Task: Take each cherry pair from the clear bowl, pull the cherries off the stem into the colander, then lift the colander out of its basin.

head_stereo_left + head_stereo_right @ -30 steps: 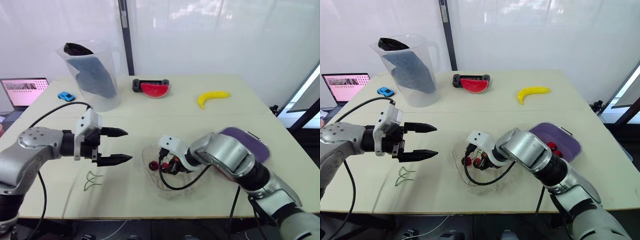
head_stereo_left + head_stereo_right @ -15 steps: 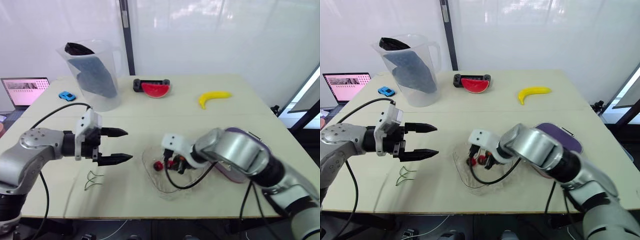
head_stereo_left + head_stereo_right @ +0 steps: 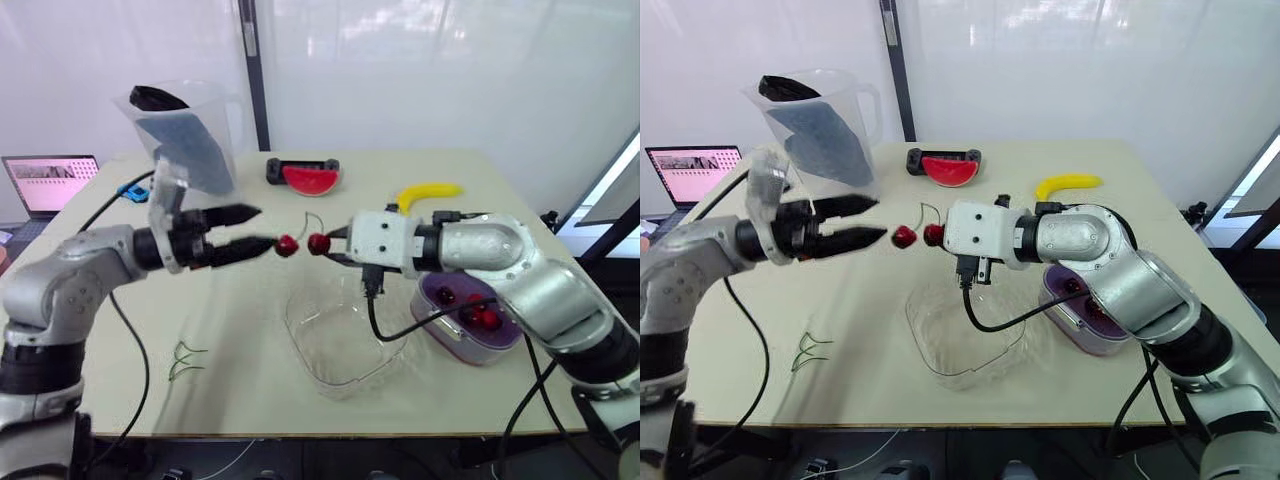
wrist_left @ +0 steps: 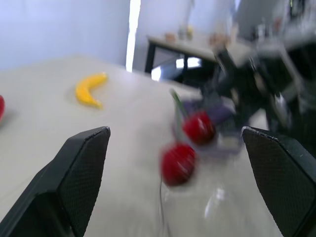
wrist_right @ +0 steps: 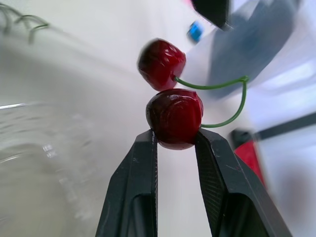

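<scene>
Right gripper (image 5: 175, 134) rose out of the clear bowl (image 3: 300, 345) clamped on the cherry pair (image 5: 174, 117), now midair. Left gripper (image 3: 265, 228), jaws spread, advanced to the free cherry (image 3: 287, 246). Pull-off likely next, but not yet over the colander (image 3: 500, 342).

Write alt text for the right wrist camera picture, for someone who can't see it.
The right claw pinches one dark red cherry of a pair. A thin green stem loops from it to the second cherry just beyond.
</scene>
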Motion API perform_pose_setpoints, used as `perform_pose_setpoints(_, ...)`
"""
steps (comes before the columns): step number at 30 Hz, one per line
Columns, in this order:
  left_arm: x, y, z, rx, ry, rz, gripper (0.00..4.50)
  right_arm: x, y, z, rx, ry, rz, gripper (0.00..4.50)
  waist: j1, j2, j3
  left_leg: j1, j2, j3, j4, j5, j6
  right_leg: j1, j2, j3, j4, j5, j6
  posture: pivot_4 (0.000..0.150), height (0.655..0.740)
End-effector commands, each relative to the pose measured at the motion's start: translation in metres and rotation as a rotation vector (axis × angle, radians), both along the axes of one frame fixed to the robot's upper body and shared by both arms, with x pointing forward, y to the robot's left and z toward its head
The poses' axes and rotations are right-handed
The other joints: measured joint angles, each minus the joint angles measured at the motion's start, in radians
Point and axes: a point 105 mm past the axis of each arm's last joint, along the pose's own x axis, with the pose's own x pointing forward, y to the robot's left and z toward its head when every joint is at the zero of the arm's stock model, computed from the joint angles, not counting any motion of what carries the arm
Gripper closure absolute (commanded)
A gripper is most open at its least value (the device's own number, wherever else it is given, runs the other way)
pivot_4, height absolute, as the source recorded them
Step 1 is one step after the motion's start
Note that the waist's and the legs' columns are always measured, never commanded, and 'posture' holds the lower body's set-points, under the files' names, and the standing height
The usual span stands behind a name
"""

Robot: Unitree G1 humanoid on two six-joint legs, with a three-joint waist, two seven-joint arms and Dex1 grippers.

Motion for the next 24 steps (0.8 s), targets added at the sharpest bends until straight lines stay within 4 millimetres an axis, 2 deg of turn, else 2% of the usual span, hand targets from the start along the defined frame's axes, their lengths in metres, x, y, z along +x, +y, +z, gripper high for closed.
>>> perform_pose_setpoints(1,0.005,0.001,0.030,-0.108,0.011,0.018,0.00,0.000,0.007,0.009,-0.045,-0.304,0.021,3.35,-0.002,0.000,0.000,0.000,0.000,0.000,0.000,0.000,-0.001,0.000,0.000,0.000,0.000,0.000,0.000,0.150,0.7400)
perform_pose_setpoints(5,0.005,-0.010,0.031,-0.058,0.006,-0.003,0.00,0.008,0.007,0.015,-0.074,-0.605,-0.007,3.35,-0.010,0.000,0.000,0.000,-0.001,0.002,-0.001,0.003,-0.006,-0.002,0.000,0.002,0.000,0.000,0.000,0.150,0.7400)
perform_pose_setpoints(8,-0.007,-0.023,0.026,-0.004,-0.022,-0.078,0.00,0.010,0.004,0.006,-0.126,-0.728,-0.008,3.35,-0.008,0.000,0.000,0.000,0.000,0.001,-0.002,0.004,-0.007,-0.002,0.000,0.002,0.000,0.000,0.000,0.150,0.7400)
perform_pose_setpoints(14,-0.013,-0.035,0.011,0.111,-0.122,-0.092,0.00,0.013,0.000,0.003,-0.122,-0.748,-0.031,3.35,-0.003,0.000,0.000,0.000,0.000,0.002,-0.002,0.004,-0.007,-0.002,0.000,0.003,0.000,0.000,0.000,0.150,0.7400)
perform_pose_setpoints(17,-0.010,-0.043,0.009,0.084,-0.190,-0.071,0.00,0.016,0.000,-0.001,-0.115,-0.713,-0.045,3.35,-0.001,0.000,0.000,0.000,0.000,0.002,-0.002,0.004,-0.007,-0.001,0.000,0.003,0.000,0.000,0.000,0.150,0.7400)
perform_pose_setpoints(24,-0.001,-0.042,0.010,0.031,-0.218,-0.011,0.00,0.017,0.000,-0.002,-0.099,-0.685,-0.059,3.35,-0.002,0.000,0.000,0.000,0.000,0.002,-0.002,0.004,-0.007,-0.001,0.000,0.002,0.000,0.000,0.000,0.150,0.7400)
